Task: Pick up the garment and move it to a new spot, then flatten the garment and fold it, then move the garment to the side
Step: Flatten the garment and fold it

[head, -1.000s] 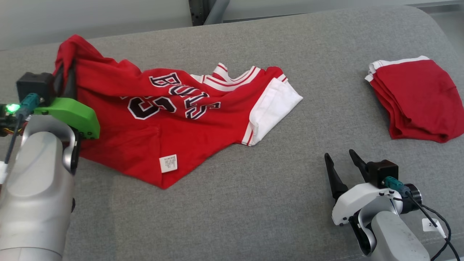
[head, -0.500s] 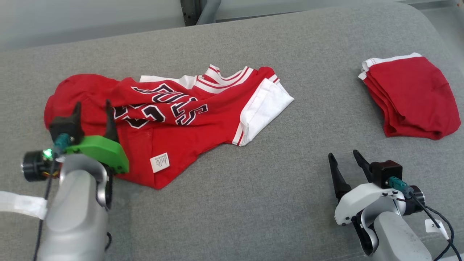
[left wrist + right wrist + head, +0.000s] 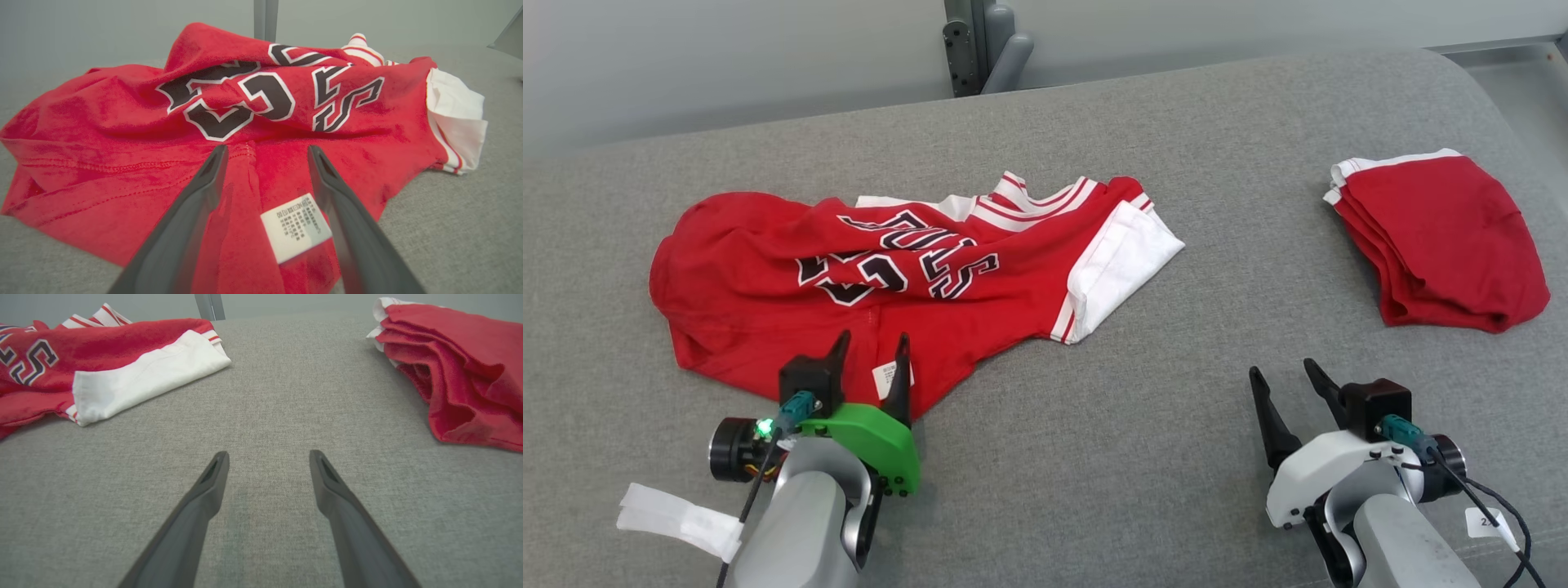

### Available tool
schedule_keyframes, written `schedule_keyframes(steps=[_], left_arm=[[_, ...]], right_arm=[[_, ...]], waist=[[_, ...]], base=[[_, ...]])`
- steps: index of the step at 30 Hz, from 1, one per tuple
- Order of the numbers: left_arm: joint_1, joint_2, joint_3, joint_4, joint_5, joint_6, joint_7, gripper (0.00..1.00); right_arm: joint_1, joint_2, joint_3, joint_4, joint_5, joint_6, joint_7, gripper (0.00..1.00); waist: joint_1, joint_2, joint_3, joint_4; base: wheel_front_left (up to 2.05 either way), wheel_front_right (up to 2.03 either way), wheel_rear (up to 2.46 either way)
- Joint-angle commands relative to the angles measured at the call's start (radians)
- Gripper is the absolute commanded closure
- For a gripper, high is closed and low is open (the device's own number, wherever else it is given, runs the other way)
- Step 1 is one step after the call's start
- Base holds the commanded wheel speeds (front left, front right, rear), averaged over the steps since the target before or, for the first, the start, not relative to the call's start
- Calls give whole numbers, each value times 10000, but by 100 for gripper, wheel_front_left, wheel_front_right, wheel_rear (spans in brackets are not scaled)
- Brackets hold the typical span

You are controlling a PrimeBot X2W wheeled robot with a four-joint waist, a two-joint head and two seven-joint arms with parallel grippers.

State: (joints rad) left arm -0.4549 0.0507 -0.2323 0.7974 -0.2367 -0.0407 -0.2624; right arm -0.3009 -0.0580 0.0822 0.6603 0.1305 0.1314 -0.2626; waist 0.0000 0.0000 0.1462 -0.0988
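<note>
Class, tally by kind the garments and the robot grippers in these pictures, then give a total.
Garments: 2, the crumpled red jersey and the folded red garment
Grippers: 2, the left gripper and the right gripper, both with jaws open
Total: 4

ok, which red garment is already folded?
The plain red garment on the right, in stacked layers; the lettered jersey lies rumpled.

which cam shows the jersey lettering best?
Left wrist view: the lettering sits large and close, just beyond the open left gripper. Head view shows it from above, but small and creased. Right wrist view catches a few letters at its left edge.
</note>
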Motion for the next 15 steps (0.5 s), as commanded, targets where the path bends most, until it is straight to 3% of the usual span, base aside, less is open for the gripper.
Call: schedule_keyframes(steps=[1, 6, 15], left_arm=[[163, 15, -236, 131, -127, 41, -29, 0], [-149, 22, -650, 489, -397, 459, -29, 0], [-889, 50, -408, 1046, -361, 981, -28, 0]], right_arm=[[102, -16, 12, 27, 89, -16, -28, 0], [86, -2, 46, 57, 92, -16, -28, 0], [-77, -7, 14, 13, 107, -16, -28, 0]], waist=[[0, 0, 32, -67], [0, 0, 101, -195], [0, 0, 357, -391]], base=[[0, 0, 0], [0, 0, 0], [0, 0, 0]])
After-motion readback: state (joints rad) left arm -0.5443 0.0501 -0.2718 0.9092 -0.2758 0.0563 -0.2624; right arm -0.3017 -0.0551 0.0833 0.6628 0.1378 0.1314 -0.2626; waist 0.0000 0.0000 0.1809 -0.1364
